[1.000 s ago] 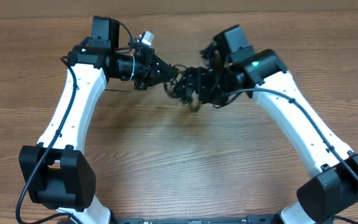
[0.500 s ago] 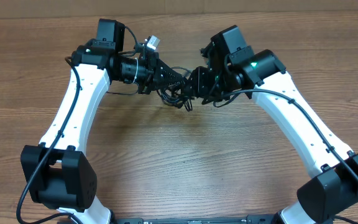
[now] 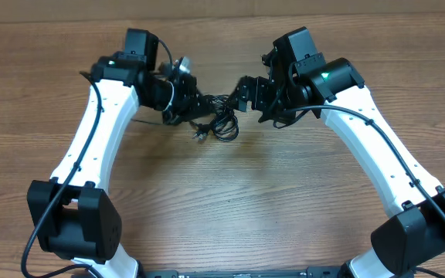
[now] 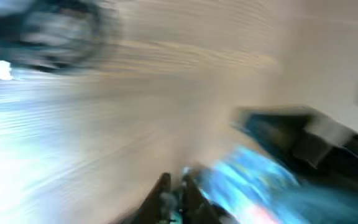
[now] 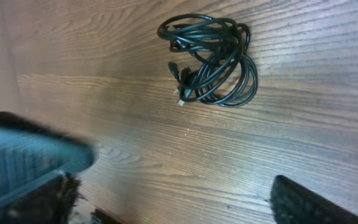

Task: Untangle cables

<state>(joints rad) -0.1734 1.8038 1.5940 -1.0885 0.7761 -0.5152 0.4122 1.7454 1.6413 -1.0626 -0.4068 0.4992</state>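
Note:
The cables lie on the wooden table as one small black coiled bundle, between the two grippers and a little nearer than them. In the right wrist view the cables rest free, with small plug ends poking out at the lower left. My right gripper is just right of the bundle; from its wrist, the right gripper stands wide open over bare wood. My left gripper is at the bundle's left edge. Its wrist view is motion-blurred, but the left gripper has its jaws together.
The two white arms reach in from the near corners, and thick black wires run along them. The table's far edge lies close behind the grippers. Bare wood fills the near half.
The bundle was held up between the two grippers and now lies on the table. My right gripper has opened wide and let go. My left gripper has come down a little.

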